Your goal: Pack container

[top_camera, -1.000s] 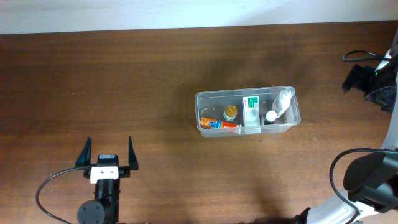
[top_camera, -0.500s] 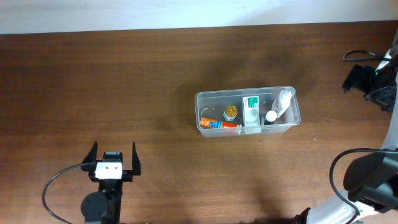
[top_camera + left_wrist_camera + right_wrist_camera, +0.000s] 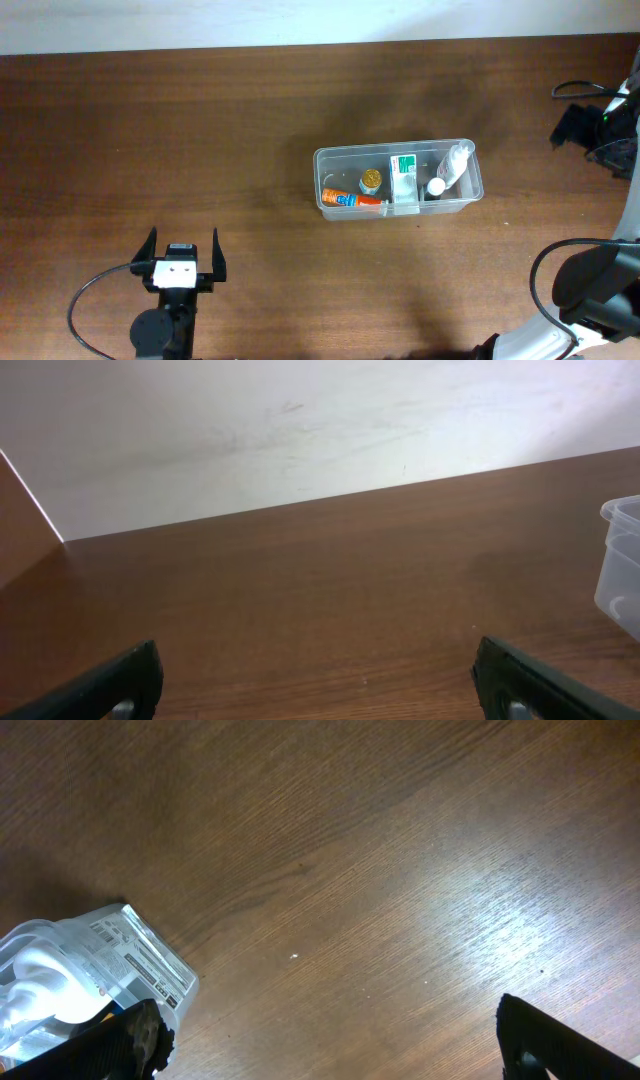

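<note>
The container (image 3: pixel 331 158), a clear plastic tub, stands right of the table's middle. In it lie an orange tube (image 3: pixel 352 199), a gold-capped jar (image 3: pixel 371 180), a white-and-green box (image 3: pixel 403 178) and a white bottle (image 3: pixel 450 168). My left gripper (image 3: pixel 182 242) is far to the container's lower left near the front edge, open and empty. In the left wrist view, only the tub's corner (image 3: pixel 622 555) shows at the right edge. My right gripper (image 3: pixel 340 1045) is open over bare wood, with the tub's labelled end (image 3: pixel 120 955) at lower left.
The brown wooden table (image 3: pixel 200 130) ends at a pale wall (image 3: pixel 300 420) at the back. The right arm's black body and cables (image 3: pixel 590 130) fill the overhead view's right edge, with a cable loop (image 3: pixel 560 270) at the bottom right.
The left gripper tipped and sank a little toward the table during the first half second, then held still. The container and its contents have not moved.
</note>
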`<control>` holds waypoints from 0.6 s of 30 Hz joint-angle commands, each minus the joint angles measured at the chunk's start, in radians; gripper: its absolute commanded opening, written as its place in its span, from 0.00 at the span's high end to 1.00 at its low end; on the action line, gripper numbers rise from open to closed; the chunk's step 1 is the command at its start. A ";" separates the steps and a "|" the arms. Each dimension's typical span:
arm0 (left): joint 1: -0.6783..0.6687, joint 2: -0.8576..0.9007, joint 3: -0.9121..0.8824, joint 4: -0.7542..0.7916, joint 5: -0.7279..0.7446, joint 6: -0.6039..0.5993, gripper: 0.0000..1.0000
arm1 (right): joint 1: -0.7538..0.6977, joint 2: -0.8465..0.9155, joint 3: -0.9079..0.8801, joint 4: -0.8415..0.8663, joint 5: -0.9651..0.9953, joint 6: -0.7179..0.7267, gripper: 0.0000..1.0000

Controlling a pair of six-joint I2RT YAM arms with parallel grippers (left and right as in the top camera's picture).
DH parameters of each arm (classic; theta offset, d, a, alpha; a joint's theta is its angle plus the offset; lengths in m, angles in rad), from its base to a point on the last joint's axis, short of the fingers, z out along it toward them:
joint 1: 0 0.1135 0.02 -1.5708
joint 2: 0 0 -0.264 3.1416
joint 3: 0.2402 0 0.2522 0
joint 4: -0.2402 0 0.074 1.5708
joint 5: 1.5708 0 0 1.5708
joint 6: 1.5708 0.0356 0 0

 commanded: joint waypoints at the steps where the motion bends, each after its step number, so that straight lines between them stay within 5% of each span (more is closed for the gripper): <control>1: 0.005 -0.008 -0.002 -0.008 0.011 0.012 0.01 | -0.006 -0.005 0.001 0.000 0.008 0.005 0.02; 18: 0.005 -0.008 -0.002 -0.008 0.011 0.012 0.01 | -0.004 -0.021 0.001 0.005 0.013 0.005 0.02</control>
